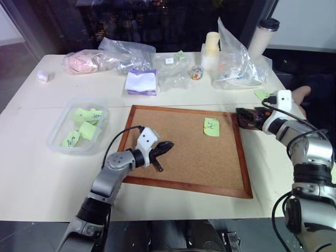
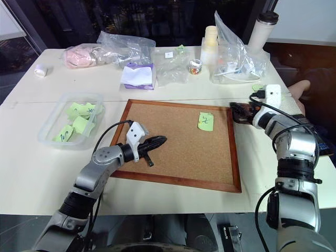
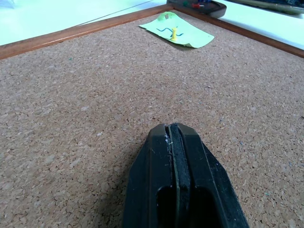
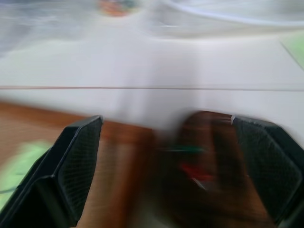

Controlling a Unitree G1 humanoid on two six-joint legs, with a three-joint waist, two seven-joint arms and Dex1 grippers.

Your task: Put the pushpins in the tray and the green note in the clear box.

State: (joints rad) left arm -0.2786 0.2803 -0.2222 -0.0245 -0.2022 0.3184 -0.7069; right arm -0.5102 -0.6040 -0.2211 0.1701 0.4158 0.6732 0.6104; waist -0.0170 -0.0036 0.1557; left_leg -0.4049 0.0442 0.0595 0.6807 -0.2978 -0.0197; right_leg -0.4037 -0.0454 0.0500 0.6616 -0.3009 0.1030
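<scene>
The green note lies on the cork board, held by a yellow pushpin. My left gripper is shut and empty, low over the board's left part, pointing toward the note. The small dark tray sits just off the board's right edge and holds red and green pushpins. My right gripper is open right over the tray, one finger on each side. The clear box stands left of the board with several green notes inside.
Wrinkly plastic bags, a white-and-purple pad, a small jar of coloured pins, stacked white cups and a tumbler line the table's far side. Another green slip lies near the right gripper.
</scene>
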